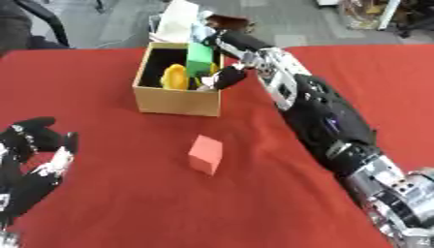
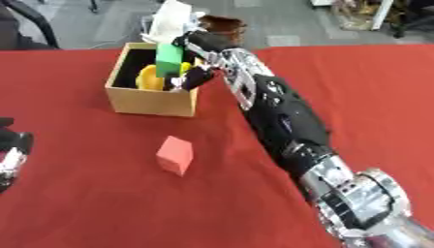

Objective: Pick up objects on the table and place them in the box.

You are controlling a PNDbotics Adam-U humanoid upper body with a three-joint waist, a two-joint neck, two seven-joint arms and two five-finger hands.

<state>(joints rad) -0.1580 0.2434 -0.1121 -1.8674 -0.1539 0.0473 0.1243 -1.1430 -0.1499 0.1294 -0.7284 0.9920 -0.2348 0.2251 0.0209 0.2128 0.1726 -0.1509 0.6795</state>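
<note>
An open cardboard box (image 1: 176, 102) stands on the red table, with a yellow object (image 1: 175, 77) inside it. My right hand (image 1: 227, 57) reaches over the box's right rim, its fingers and thumb shut on a green block (image 1: 199, 59) held over the opening. A salmon-red block (image 1: 205, 154) lies on the cloth in front of the box, apart from both hands. My left hand (image 1: 38, 164) rests open at the lower left, fingers up, holding nothing.
My right arm (image 1: 326, 121) stretches diagonally across the right half of the table. Behind the box lie white paper (image 1: 178, 22) and a brown object (image 1: 230, 22) at the table's far edge. A dark chair (image 1: 34, 24) stands at the far left.
</note>
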